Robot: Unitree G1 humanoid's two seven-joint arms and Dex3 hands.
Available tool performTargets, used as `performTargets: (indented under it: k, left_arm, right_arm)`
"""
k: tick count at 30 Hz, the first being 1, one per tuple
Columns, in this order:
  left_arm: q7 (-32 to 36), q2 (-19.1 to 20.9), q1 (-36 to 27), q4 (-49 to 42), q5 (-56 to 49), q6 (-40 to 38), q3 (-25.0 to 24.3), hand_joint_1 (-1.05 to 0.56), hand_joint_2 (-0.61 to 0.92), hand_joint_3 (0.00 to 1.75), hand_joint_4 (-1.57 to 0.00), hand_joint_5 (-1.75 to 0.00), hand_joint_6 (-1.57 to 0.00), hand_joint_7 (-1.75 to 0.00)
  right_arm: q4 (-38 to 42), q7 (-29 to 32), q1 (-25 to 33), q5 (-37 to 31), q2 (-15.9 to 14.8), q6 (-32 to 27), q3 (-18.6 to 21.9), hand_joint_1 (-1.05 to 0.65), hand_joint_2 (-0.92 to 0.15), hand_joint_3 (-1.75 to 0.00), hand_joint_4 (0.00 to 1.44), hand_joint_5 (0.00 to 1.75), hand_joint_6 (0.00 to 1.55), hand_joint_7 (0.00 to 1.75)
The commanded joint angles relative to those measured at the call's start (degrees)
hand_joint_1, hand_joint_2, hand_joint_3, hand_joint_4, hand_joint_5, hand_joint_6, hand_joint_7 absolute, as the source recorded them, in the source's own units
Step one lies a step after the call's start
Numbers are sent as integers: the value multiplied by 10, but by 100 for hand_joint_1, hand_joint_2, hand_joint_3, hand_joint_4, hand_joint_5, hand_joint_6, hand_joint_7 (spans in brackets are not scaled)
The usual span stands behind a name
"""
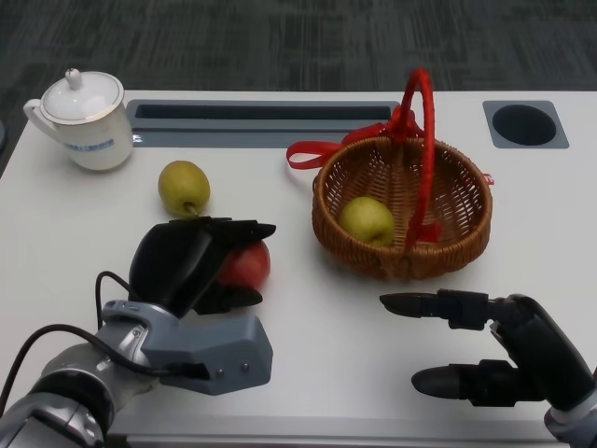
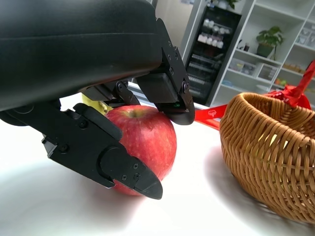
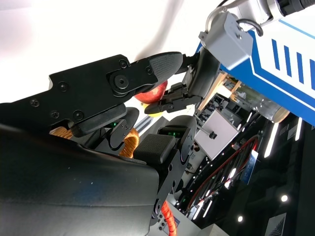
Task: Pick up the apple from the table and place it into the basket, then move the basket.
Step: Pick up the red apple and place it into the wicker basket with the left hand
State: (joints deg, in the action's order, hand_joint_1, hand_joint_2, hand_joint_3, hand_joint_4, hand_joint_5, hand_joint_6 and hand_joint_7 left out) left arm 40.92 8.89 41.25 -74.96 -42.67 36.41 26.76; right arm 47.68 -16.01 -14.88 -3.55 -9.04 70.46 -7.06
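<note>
The left hand (image 1: 201, 264) is wrapped around the apple (image 1: 247, 264), fingers over its top and thumb low on its near side, so it grasps the fruit; the left wrist view shows the apple's base at or just off the tabletop (image 1: 308, 373), and I cannot tell which. The apple sits left of centre, between the front and back edges. The basket (image 1: 402, 207) stands beside it, toward the right and back, its red handle (image 1: 422, 140) upright, so the drop must come in beside the handle, not under it. A green fruit (image 1: 367, 220) already lies inside; a yellow pear (image 1: 184, 187) rests behind the apple, and a lidded cup (image 1: 82, 121) fills the back left corner. The right hand (image 1: 485, 345) waits released near the front right corner, fingers apart, probably ready for moving the basket
</note>
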Motion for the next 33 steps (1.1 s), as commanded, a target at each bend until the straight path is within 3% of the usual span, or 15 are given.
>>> performTargets:
  k: [1, 11, 21, 27, 33]
  left_arm:
    - [53, 18, -8, 16, -4, 27, 6, -22, 87, 1, -115, -5, -105, -3]
    - [154, 51, -22, 59, -21, 92, 16, -18, 86, 0, -116, -3, -104, -1]
    - [192, 83, -33, 150, -22, 129, 0, -21, 86, 0, -114, -1, -105, 0]
    - [146, 87, -41, 239, 14, 178, -33, -21, 88, 1, -111, -1, -103, 0]
    - [52, 59, -27, 281, 65, 193, -59, -16, 84, 0, -115, -2, -104, -1]
  right_arm:
    - [-4, 6, 5, -1, -6, 2, 6, -65, -92, -1, 81, 0, 70, 0]
    - [-1, 8, 3, -4, -5, 4, 6, -65, -92, -2, 82, 0, 71, 0]
    - [1, 7, 4, -3, -6, 4, 5, -64, -92, -3, 82, 0, 71, 0]
    - [6, 8, 2, -5, -4, 8, 4, -63, -92, -3, 82, 0, 72, 1]
    - [10, 11, 0, -7, -3, 11, 5, -63, -92, -3, 82, 0, 72, 0]
